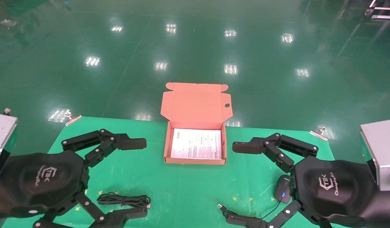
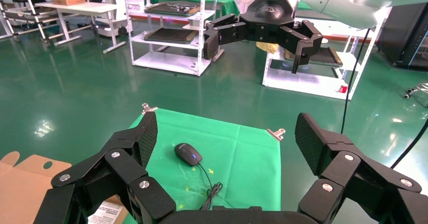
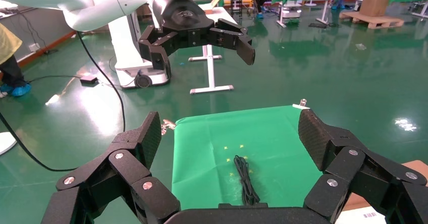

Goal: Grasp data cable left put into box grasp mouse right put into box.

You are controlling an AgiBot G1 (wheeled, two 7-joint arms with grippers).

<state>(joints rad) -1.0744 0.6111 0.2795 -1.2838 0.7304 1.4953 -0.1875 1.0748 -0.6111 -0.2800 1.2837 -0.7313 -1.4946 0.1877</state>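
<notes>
**A:** Start with the head view. Where are the claws?

**B:** The left claw (image 1: 136, 179) hangs over the left part of the green worktop (image 1: 188, 186), spread wide with nothing in it. The data cable (image 1: 123, 200) lies flat on the worktop between its two fingers, nearer the lower one, not touched by either as far as I can tell. The right claw (image 1: 237, 183) mirrors it on the right side, also wide open and empty. The mouse (image 1: 282, 188) sits just beside that claw's body, partly tucked under it, and its thin cord runs toward the lower finger, the USB plug (image 1: 220, 207) lying just off that fingertip. The open cardboard box (image 1: 195, 161) stands between the two claws, beyond their fingertips, lid flap raised, white printed sheet (image 1: 196, 144) on its floor.

**A:** And the left wrist view?

**B:** The left claw's fingers (image 2: 136, 143) are far apart and hold nothing. Ahead of it, between them, the mouse (image 2: 188, 154) rests on the worktop (image 2: 242, 153) with its cord trailing back toward the claw. The right claw (image 2: 252, 45) hangs open farther off, above the worktop's far side. A corner of the box (image 2: 30, 183) shows beside one finger.

**A:** Right wrist?

**B:** The right claw's fingers (image 3: 144, 141) gape, empty. The data cable (image 3: 245, 181) lies straight ahead between them on the worktop (image 3: 217, 148). The left claw (image 3: 202, 45) hangs open beyond.
</notes>
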